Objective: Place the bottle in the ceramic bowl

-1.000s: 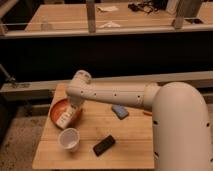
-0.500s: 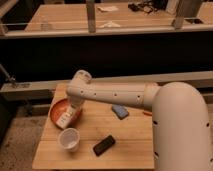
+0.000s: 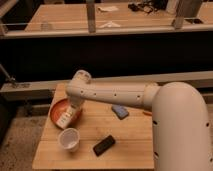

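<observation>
The gripper (image 3: 71, 111) hangs over the right side of the ceramic bowl (image 3: 56, 108) with the bottle (image 3: 66, 120) at its tip, low inside the rim, likely for setting down; whether it clamps the bottle cannot be told.

Nothing can be seen to have moved over the last second. The gripper (image 3: 71, 113) stays in the same spot above the right side of the bowl (image 3: 55, 108), the bottle (image 3: 66, 119) is still at its tip, and the arm (image 3: 110, 94) keeps its pose.
</observation>
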You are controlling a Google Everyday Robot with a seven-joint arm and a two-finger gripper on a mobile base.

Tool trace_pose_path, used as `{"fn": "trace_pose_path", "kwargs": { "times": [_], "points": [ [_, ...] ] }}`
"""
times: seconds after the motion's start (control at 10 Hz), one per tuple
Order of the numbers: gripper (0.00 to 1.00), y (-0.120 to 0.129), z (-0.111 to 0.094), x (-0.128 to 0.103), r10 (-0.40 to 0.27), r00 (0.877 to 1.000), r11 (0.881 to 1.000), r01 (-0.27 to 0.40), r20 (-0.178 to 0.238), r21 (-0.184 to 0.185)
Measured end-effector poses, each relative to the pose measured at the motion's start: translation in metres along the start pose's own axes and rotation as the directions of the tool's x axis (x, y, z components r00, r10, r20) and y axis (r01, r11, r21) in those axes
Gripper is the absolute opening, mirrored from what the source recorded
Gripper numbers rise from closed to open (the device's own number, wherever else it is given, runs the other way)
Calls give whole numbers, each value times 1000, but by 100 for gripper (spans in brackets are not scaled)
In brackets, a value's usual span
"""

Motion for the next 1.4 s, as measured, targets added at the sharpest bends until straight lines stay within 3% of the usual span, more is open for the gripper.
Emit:
{"fn": "trace_pose_path", "kwargs": {
  "times": [1.4],
  "points": [
    [31,0,2,0,-14,1000,1000,14,1,-4]
  ]
}}
